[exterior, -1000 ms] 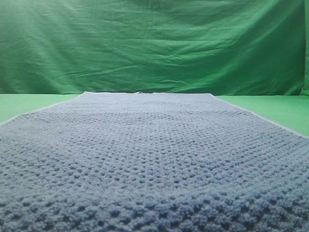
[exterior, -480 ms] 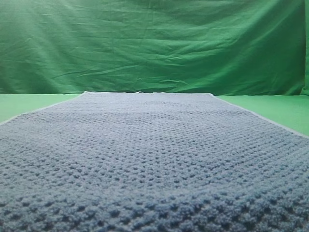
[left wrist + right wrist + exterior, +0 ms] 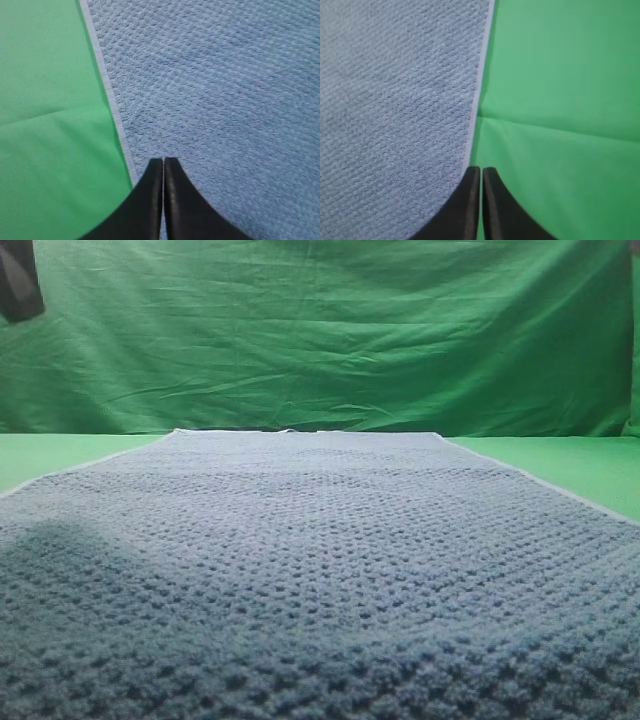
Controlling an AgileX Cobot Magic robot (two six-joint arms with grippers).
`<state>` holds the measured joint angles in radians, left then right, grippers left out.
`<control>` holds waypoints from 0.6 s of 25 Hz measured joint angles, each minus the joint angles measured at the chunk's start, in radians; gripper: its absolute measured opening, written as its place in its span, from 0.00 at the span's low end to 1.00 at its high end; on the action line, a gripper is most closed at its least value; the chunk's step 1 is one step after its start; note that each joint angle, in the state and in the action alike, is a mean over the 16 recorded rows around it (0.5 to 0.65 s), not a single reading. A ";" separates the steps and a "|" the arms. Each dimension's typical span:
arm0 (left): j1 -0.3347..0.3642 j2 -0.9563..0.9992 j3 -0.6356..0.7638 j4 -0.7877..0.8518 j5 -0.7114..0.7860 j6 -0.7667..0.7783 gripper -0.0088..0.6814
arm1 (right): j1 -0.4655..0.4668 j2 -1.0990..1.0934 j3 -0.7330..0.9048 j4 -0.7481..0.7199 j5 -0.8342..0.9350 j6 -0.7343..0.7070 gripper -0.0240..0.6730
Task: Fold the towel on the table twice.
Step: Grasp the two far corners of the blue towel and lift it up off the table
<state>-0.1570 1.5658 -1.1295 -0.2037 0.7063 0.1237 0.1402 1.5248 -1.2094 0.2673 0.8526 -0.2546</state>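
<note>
The blue-grey waffle-weave towel (image 3: 320,560) lies flat and unfolded on the green table (image 3: 580,465), filling most of the high view. My left gripper (image 3: 163,161) is shut and empty, hovering over the towel (image 3: 215,90) just inside its pale left hem (image 3: 107,85). My right gripper (image 3: 481,170) is shut and empty, hovering above the towel's right hem (image 3: 479,90), with towel (image 3: 395,110) to its left and bare table (image 3: 560,100) to its right. A dark part of the left arm (image 3: 18,280) shows at the top left of the high view.
A wrinkled green backdrop cloth (image 3: 320,330) hangs behind the table. Bare green table lies left of the towel in the left wrist view (image 3: 50,125) and at both far corners of the high view.
A dark part of the left arm has come into the top left of the high view, and a shadow now falls on the towel's near left part. The towel has not moved.
</note>
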 joint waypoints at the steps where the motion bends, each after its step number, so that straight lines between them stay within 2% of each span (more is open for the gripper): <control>1: 0.007 0.028 -0.012 -0.003 -0.005 0.001 0.01 | 0.009 0.034 -0.022 -0.016 0.005 0.014 0.03; 9: 0.052 0.208 -0.098 -0.045 -0.059 0.018 0.01 | 0.074 0.269 -0.159 -0.104 0.002 0.082 0.06; 12: 0.054 0.255 -0.128 -0.059 -0.073 0.026 0.03 | 0.083 0.325 -0.187 -0.115 -0.017 0.087 0.12; 15: 0.054 0.289 -0.153 -0.069 -0.080 0.030 0.12 | 0.084 0.364 -0.202 -0.115 -0.042 0.079 0.26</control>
<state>-0.1029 1.8552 -1.2824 -0.2729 0.6259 0.1542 0.2238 1.8886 -1.4117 0.1523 0.8108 -0.1760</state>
